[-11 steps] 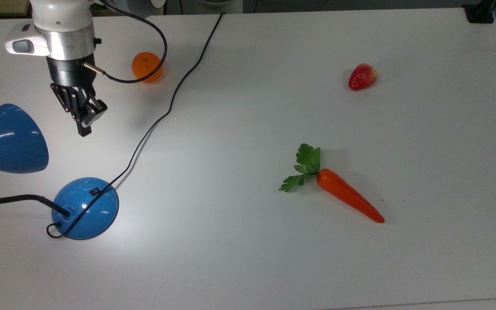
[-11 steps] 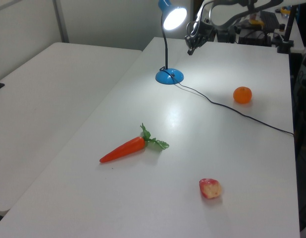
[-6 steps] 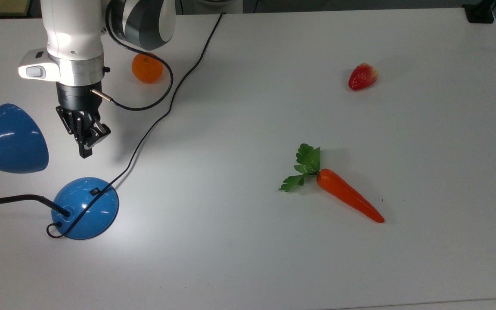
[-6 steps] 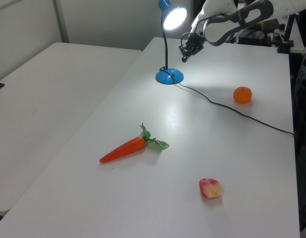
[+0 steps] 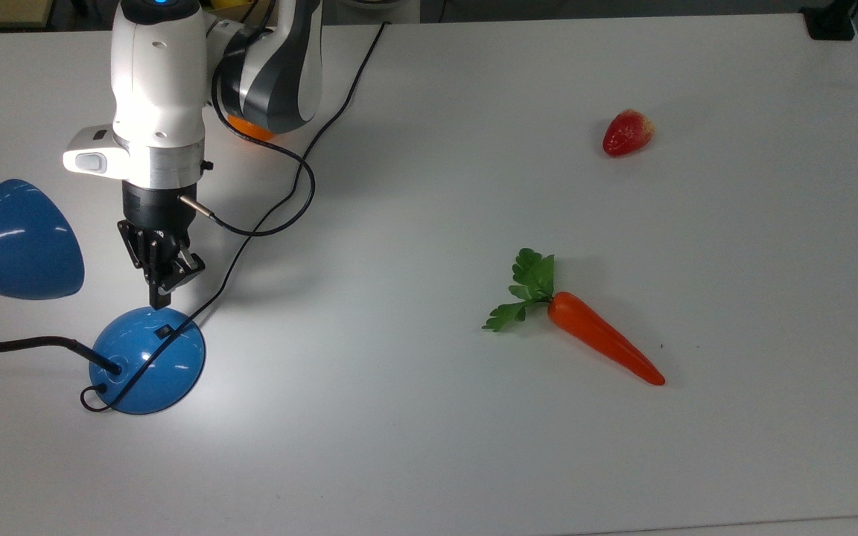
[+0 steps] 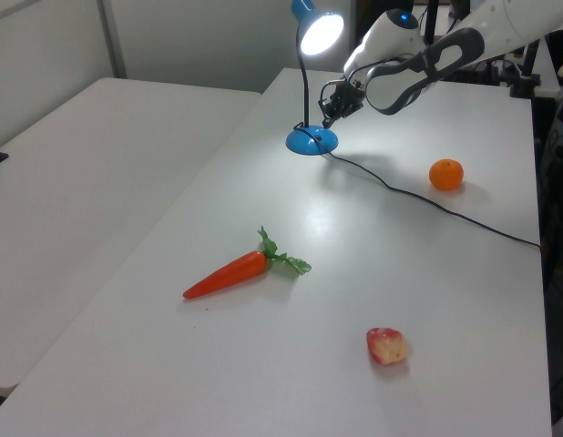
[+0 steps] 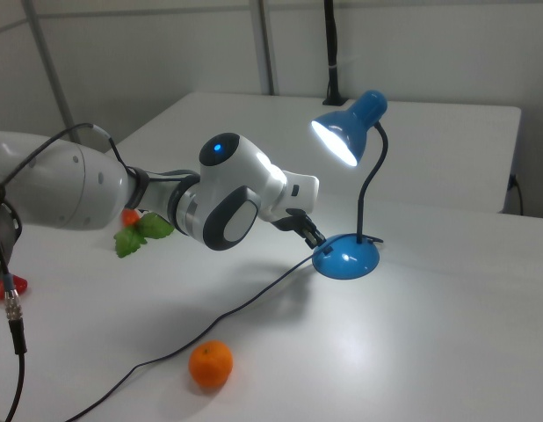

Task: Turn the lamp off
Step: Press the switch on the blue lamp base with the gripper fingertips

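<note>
A white surface (image 5: 474,461) carries the lamp (image 5: 147,360) at the top view's left edge, its round blue base sitting low on that side while the cone shade (image 7: 342,132) glows in the right view, so the bulb is on. The small black switch (image 5: 164,332) sits on the dome's upper slope, just beside where the thin black cord (image 5: 302,160) crosses the base. The pincer (image 5: 158,299) points down with its tip just above the rim of the base, close to the switch; its jaws look drawn together with nothing held between them.

The risk from here, as I judge it, is a miss: the dome is glossy and curved, so a tip landing off the switch could skid down the slope or shove the light base sideways. The cord lies right against the switch and could catch the tip or be dragged along.

The orange (image 6: 445,174) is mostly covered by the arm in the top view. The shade is cut off at the top view's left edge. Whether the tip already touches the base cannot be told. A carrot (image 5: 600,339) and a strawberry (image 5: 627,132) lie well apart
</note>
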